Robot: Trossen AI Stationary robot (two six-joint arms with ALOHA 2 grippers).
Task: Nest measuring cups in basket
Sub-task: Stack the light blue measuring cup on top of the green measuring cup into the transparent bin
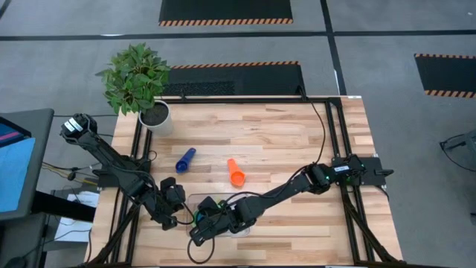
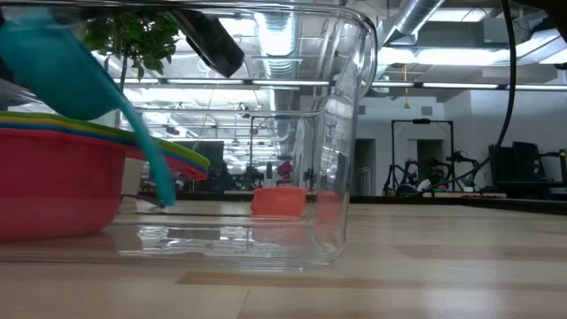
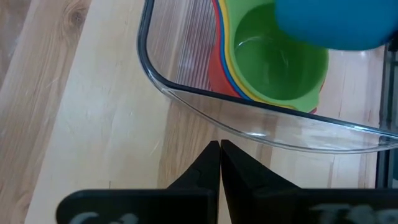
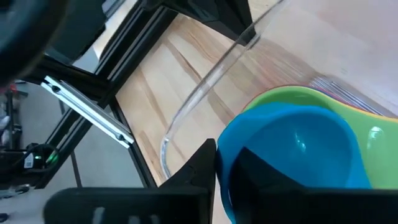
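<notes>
**Light Blue Cup Held Above the Nested Stack**

The basket (image 2: 345,133) wall stands nearest the low camera, with the red cup (image 2: 53,182) at the bottom of the stack inside it. Above the red cup sit yellow and green cup (image 3: 273,62) layers. My right gripper (image 4: 227,165) is clamped on the rim of the light blue cup (image 4: 292,149), held tilted just over the green cup so that it can drop in as the next layer. My left gripper (image 3: 220,155) waits outside the basket wall, jaws together, clear of the drop path. On the surface (image 1: 282,134), the orange cup (image 1: 236,173) lies at 12 o'clock from the basket and the dark blue cup (image 1: 184,159) at 11 o'clock, both not yet nested.
</notes>
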